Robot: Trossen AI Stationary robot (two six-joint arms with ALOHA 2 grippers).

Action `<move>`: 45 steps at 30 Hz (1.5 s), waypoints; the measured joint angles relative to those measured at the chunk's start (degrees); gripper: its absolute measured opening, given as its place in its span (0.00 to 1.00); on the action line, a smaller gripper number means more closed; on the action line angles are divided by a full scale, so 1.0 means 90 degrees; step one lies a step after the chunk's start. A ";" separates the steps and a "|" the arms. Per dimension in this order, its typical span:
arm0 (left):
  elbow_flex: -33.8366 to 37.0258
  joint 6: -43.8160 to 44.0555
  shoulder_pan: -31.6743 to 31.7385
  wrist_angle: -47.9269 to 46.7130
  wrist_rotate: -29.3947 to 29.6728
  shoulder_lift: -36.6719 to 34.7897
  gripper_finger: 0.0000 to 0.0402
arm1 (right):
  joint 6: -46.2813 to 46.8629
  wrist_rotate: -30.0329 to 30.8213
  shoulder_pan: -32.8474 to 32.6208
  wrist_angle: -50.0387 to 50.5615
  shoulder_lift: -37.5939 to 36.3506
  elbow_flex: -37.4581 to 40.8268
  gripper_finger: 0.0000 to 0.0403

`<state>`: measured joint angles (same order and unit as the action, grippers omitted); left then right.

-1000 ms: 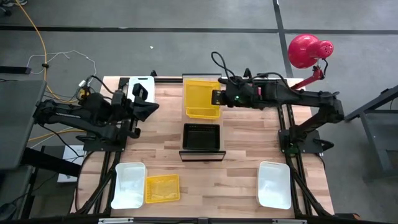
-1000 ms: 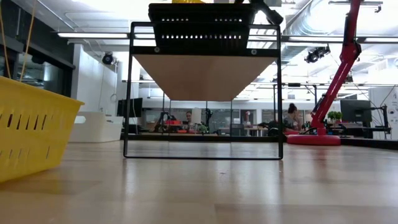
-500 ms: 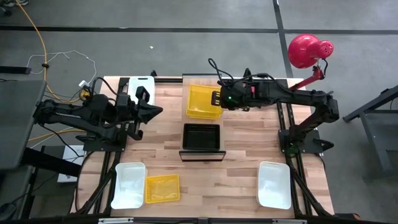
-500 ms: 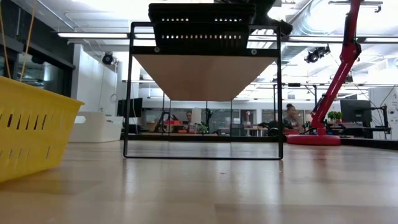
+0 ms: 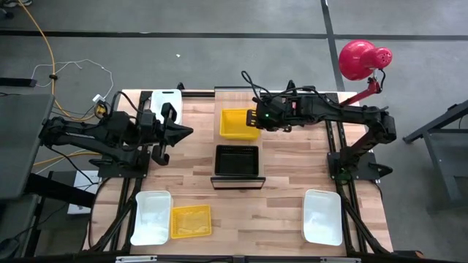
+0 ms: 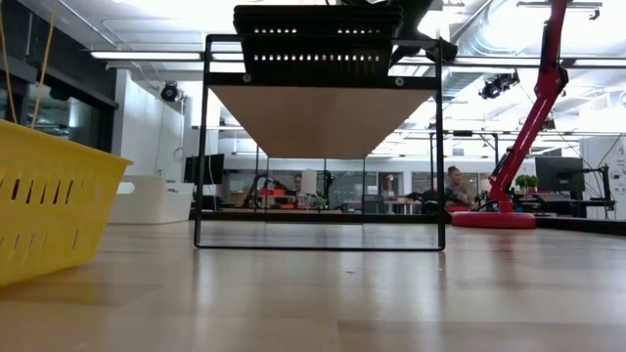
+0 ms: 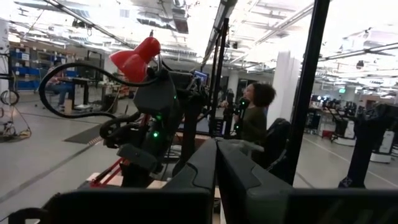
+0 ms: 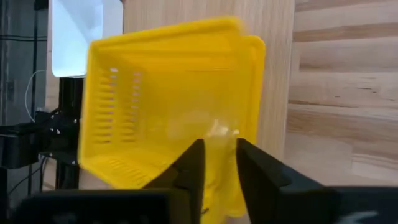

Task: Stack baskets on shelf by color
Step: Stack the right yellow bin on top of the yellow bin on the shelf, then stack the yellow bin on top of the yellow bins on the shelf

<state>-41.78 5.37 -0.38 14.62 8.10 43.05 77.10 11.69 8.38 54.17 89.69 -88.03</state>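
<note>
Right gripper [image 5: 254, 119] releasing yellow basket [image 5: 238, 123], empty

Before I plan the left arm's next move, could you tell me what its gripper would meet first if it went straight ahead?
Probably the right gripper and the yellow basket it is releasing; the left gripper points across the table toward them, though height is unclear.

Yellow mesh-sided basket [image 5: 239, 123], black mesh basket [image 5: 236, 160], smooth white baskets [image 5: 322, 216], light wood-grain shelf [image 5: 236, 97], pale plank tabletop [image 5: 285, 190], red lamp [image 5: 359, 59]
</note>
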 joint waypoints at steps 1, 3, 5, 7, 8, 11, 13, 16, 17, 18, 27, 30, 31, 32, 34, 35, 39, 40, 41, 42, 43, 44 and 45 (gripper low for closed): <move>0.0000 0.0000 0.0000 -0.0016 0.0000 0.0000 0.00 | -0.0002 0.0004 0.0000 -0.0009 0.0000 0.0000 0.25; 0.0000 0.0000 0.0000 -0.0030 0.0000 0.0000 0.00 | -0.0114 0.0081 0.0000 -0.0057 0.0000 0.0000 0.31; 0.0000 0.0000 0.0000 -0.0030 0.0000 0.0000 0.00 | -0.0312 0.0192 0.0001 -0.0105 -0.0033 0.0000 0.36; 0.0000 0.0000 0.0000 -0.0030 0.0000 0.0000 0.00 | -0.0508 0.0272 0.0027 -0.0128 -0.0128 0.0000 0.41; 0.0000 0.0000 0.0000 -0.0030 0.0000 0.0000 0.00 | -0.0597 0.0302 0.0037 -0.0133 -0.0183 0.0000 0.42; 0.0000 0.0000 0.0000 -0.0030 0.0002 0.0000 0.00 | -0.0951 0.0305 0.0078 -0.0110 -0.0319 0.0000 0.45; 0.0000 0.0000 0.0000 -0.0030 0.0005 0.0000 0.00 | -0.1171 0.0300 0.0083 0.0024 -0.0409 0.0000 0.45; 0.0000 0.0000 0.0000 -0.0030 0.0007 0.0000 0.00 | -0.1536 0.0297 0.0025 0.0402 -0.0454 -0.0005 0.45; 0.0000 0.0002 0.0000 -0.0030 0.0007 0.0000 0.00 | -0.1615 0.0307 -0.0002 0.0606 -0.0442 -0.0005 0.45; 0.0000 0.0010 0.0000 -0.0030 0.0007 0.0000 0.00 | -0.1717 0.0362 -0.0026 0.0829 -0.0437 0.0001 0.44; 0.0000 0.0061 0.0000 -0.0030 0.0247 0.0000 0.00 | -0.2327 0.0371 0.0384 0.0221 -0.0456 0.0930 0.05; 0.0000 0.0074 0.0000 -0.0030 0.0323 0.0000 0.00 | -0.2416 0.0261 0.0567 -0.0432 -0.0444 0.1223 0.05; 0.0000 0.0108 0.0000 -0.0030 0.0323 0.0000 0.00 | -0.2470 0.0216 0.0617 -0.0535 -0.0444 0.1266 0.06; 0.0000 0.0151 0.0000 -0.0030 0.0323 0.0000 0.00 | -0.2569 0.0198 0.0662 -0.0568 -0.0444 0.1298 0.06; 0.0000 0.0223 0.0000 -0.0030 0.0323 0.0000 0.00 | -0.2735 0.0217 0.0725 -0.0612 -0.0444 0.1341 0.04; 0.0000 0.0232 0.0000 -0.0030 0.0326 0.0000 0.00 | -0.2819 0.0266 0.0756 -0.0628 -0.0445 0.1341 0.02; 0.0000 0.0240 0.0000 -0.0030 0.0343 0.0000 0.00 | -0.3076 0.0140 0.0836 -0.0811 -0.0449 0.1341 0.02; 0.0000 0.0240 0.0000 -0.0030 0.0367 0.0000 0.00 | -0.3117 0.0009 0.0854 -0.0853 -0.0449 0.1341 0.02; 0.0000 0.0240 0.0000 -0.0030 0.0408 0.0000 0.00 | -0.3159 -0.0131 0.0862 -0.0906 -0.0449 0.1341 0.01; 0.0000 0.0249 0.0000 -0.0030 0.0460 0.0000 0.00 | -0.3218 -0.0238 0.0861 -0.0922 -0.0449 0.1341 0.01; 0.0000 0.0293 0.0000 -0.0030 0.0517 0.0000 0.00 | -0.3266 -0.0306 0.0853 -0.0912 -0.0449 0.1341 0.00; 0.0000 0.0348 0.0000 -0.0028 0.0547 0.0000 0.00 | -0.3288 -0.0357 0.0834 -0.0898 -0.0449 0.1341 0.00; 0.0000 0.0388 0.0000 -0.0030 0.0554 0.0000 0.00 | -0.3288 -0.0374 0.0815 -0.0883 -0.0449 0.1341 0.00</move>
<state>-41.78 8.86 -0.38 14.35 13.08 43.05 47.51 8.33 15.72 46.23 85.65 -75.96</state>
